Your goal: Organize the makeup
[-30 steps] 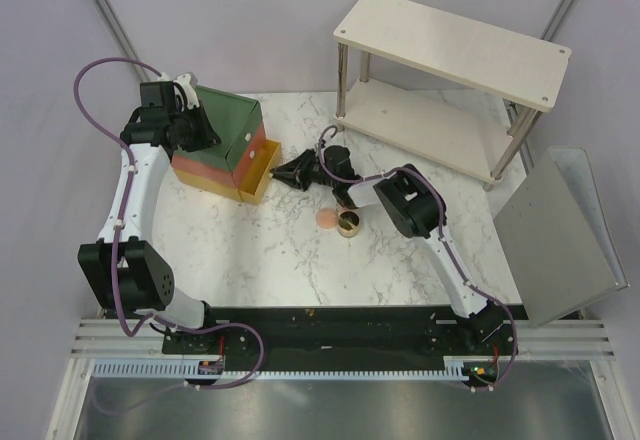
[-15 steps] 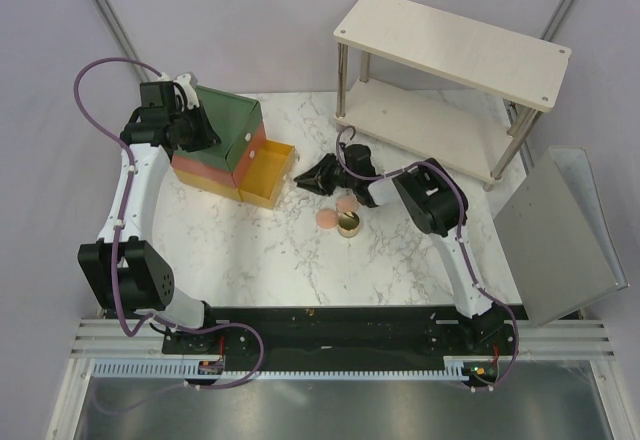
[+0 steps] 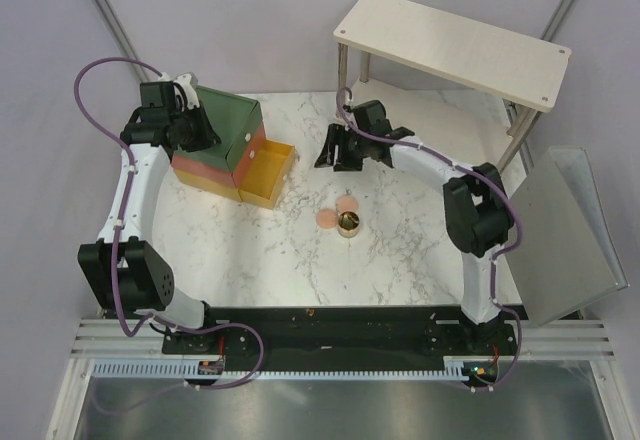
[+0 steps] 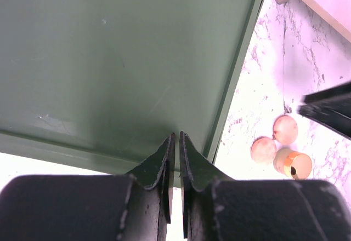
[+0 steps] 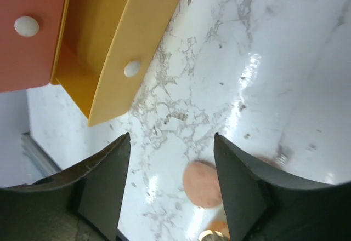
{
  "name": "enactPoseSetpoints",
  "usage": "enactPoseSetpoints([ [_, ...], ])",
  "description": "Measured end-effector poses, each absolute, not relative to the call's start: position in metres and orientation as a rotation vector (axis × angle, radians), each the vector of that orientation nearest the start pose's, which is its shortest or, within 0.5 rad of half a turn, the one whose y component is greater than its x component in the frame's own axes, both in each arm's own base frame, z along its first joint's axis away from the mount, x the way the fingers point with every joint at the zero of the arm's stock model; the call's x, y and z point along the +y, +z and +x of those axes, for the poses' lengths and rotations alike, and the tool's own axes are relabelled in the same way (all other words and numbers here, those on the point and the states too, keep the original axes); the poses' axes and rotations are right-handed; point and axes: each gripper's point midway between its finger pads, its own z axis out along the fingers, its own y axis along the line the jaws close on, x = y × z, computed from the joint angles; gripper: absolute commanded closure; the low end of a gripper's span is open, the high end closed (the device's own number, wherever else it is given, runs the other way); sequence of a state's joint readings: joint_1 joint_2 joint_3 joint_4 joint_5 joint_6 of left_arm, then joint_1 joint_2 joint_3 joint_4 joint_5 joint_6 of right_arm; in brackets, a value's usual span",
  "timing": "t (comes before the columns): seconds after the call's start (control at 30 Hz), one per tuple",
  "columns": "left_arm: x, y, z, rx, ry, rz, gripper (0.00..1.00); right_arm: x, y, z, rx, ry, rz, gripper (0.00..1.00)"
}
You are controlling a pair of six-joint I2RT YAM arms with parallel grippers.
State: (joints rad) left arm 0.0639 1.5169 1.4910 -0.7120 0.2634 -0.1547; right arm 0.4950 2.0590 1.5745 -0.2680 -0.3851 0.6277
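Two pink discs (image 3: pixel 327 219) (image 3: pixel 347 203) and the round gold pot (image 3: pixel 349 224) lie together on the marble table. My right gripper (image 3: pixel 326 152) is open and empty, above the table behind them and to the right of the drawer box. The right wrist view shows my open right gripper (image 5: pixel 171 137) above one pink disc (image 5: pixel 203 183), with the gold pot (image 5: pixel 215 233) at the bottom edge. My left gripper (image 3: pixel 200 130) is shut and empty on the box's green top (image 4: pixel 126 60). The left wrist view also shows the discs (image 4: pixel 264 149) and the pot (image 4: pixel 293 163). The tube, mint case and T-shaped tool are out of view.
The drawer box (image 3: pixel 225 145) stands at the back left with its yellow drawer (image 3: pixel 268 173) pulled out; the drawer (image 5: pixel 109 49) looks empty. A two-level white shelf (image 3: pixel 450 90) stands at the back right. A grey metal tray (image 3: pixel 560 235) leans at the right edge.
The yellow drawer has slid further out. My right gripper has left the drawer front and drawn back and to the right. The left arm has not moved.
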Motion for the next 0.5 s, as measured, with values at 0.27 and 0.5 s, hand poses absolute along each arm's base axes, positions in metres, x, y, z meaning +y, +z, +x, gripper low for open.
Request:
enactPoseSetpoints([
  [0.27,-0.027,0.237,0.407,2.297,-0.356,-0.113,0.85,0.285,0.139,0.386,2.527,0.592,-0.398,0.30],
  [0.5,-0.028,0.236,0.407,2.291,-0.361,-0.110,0.85,0.275,0.100,0.307,2.703,0.389,-0.668,0.31],
])
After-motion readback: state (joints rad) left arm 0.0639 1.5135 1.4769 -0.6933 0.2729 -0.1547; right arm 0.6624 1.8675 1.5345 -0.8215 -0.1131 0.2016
